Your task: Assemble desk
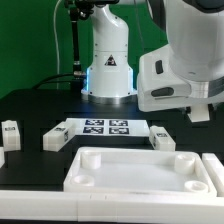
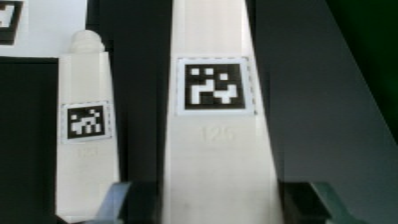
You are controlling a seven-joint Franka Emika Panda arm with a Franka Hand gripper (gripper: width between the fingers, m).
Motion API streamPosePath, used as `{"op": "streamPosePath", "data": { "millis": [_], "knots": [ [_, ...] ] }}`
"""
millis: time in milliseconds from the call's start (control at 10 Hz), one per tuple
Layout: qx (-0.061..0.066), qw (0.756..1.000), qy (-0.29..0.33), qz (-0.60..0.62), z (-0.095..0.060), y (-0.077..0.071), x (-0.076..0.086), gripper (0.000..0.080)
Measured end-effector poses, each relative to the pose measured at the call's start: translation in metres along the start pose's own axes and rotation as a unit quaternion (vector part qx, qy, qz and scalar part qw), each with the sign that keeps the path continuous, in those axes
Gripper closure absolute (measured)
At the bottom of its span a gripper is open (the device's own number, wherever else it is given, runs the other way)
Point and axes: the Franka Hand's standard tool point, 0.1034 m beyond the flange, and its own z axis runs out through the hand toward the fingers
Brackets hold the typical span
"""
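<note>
Exterior view: tabletop (image 1: pixel 140 172) lies flat at the front of the black table (image 1: pixel 30 105), hollow side up. It's a white plastic tray with a raised rim and rounded pockets in all four corners. Its far rim runs parallel to the marker board (image 1: pixel 100 127), with only a narrow black strip between them. Three loose white posts lie on the table: far-left leg (image 1: pixel 10 130), leg left of the board (image 1: pixel 55 138) and leg right of the board (image 1: pixel 163 137). Each is short and square with a tag, and none touches the tabletop. Robot base (image 1: pixel 105 65) stands behind the board, well clear of the parts. Arm (image 1: pixel 175 65) fills the upper right above the tabletop's corner on that side; its fingertips are not clear from here. The most open table is at the back left, between the base and the far-left leg.

Wrist view: gripper (image 2: pixel 214 200) is half-closed, with one dark finger on each side of the gripped leg (image 2: pixel 214 140), pinching it with no clear gap. This leg is a long white square post, tag face up, running straight away from the camera. It looks larger than the neighbour leg (image 2: pixel 80 140), which lies parallel, has a smaller tag and ends in a rounded tip. Only a thin dark gap separates the two in this view, but the neighbour leg lies well below the raised gripper, so that side is free. The other side is bare black table. A further tag shows at one corner; I cannot tell what carries it, or which exterior-view leg is the gripped one.
</note>
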Motion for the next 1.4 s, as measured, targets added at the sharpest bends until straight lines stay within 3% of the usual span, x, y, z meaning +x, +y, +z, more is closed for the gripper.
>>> {"op": "streamPosePath", "data": {
  "millis": [100,300,500,900,1000,1100,1200,1400],
  "knots": [
    [0.002,0.999,0.035,-0.014,-0.015,0.004,0.008,0.0509],
    [-0.008,0.995,0.096,-0.042,-0.048,0.004,0.0,0.0509],
    [-0.005,0.987,0.158,-0.039,-0.079,0.007,0.003,0.0509],
    [-0.011,0.955,0.293,-0.034,-0.092,0.008,0.014,0.0509],
    [-0.017,0.941,0.335,-0.037,-0.096,0.01,0.016,0.0509],
    [-0.043,0.926,0.37,-0.062,-0.104,0.013,0.017,0.0509],
    [-0.053,0.905,0.417,-0.069,-0.117,0.011,0.018,0.0509],
    [-0.057,0.881,0.464,-0.076,-0.134,0.009,0.014,0.0509]
  ]
}}
